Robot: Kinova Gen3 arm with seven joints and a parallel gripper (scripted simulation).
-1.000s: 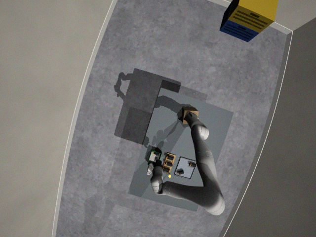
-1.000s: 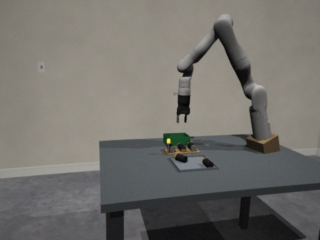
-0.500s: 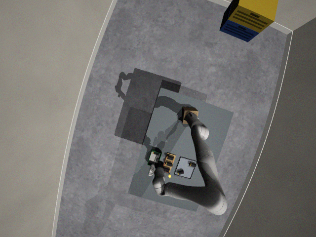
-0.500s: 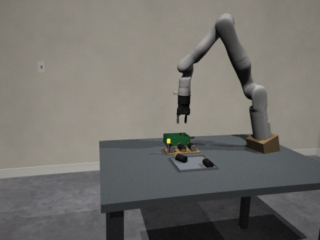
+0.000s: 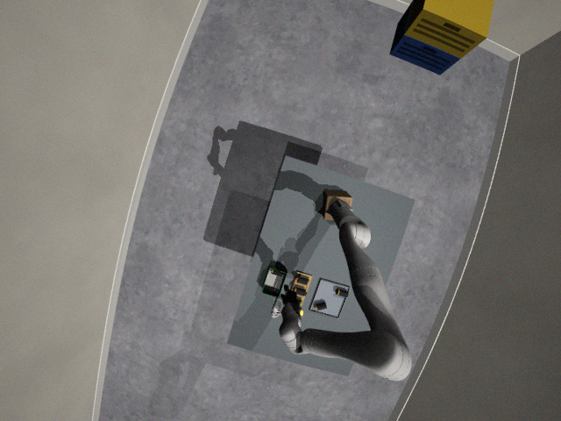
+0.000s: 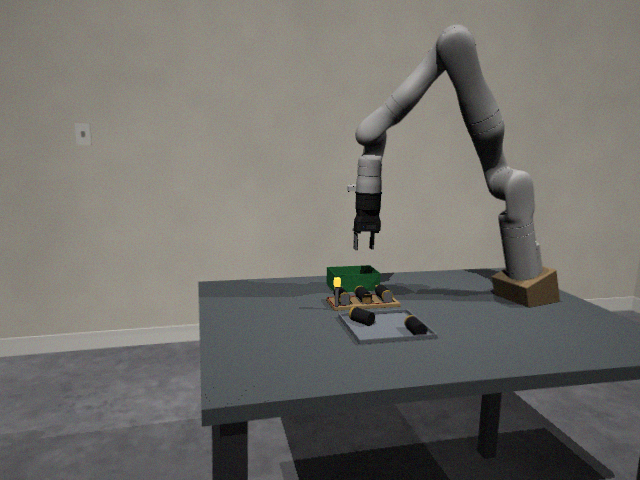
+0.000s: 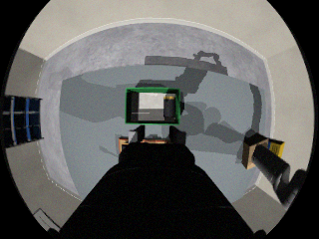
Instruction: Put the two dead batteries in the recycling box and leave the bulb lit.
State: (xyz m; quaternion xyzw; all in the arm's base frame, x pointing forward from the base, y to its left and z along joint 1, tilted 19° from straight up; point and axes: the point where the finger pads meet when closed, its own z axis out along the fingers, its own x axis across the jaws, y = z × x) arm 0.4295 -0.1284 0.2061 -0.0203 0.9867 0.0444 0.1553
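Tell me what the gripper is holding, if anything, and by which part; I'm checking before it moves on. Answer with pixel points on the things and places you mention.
Nothing is held: the gripper [image 6: 363,249] [image 7: 157,130] is open above the table [image 6: 289,351], with no battery between its fingers.

gripper [image 5: 290,292] [image 6: 363,248] [image 7: 157,130] shifted, now nearer the battery holder [image 5: 308,284] [image 6: 379,305] [image 7: 123,144]
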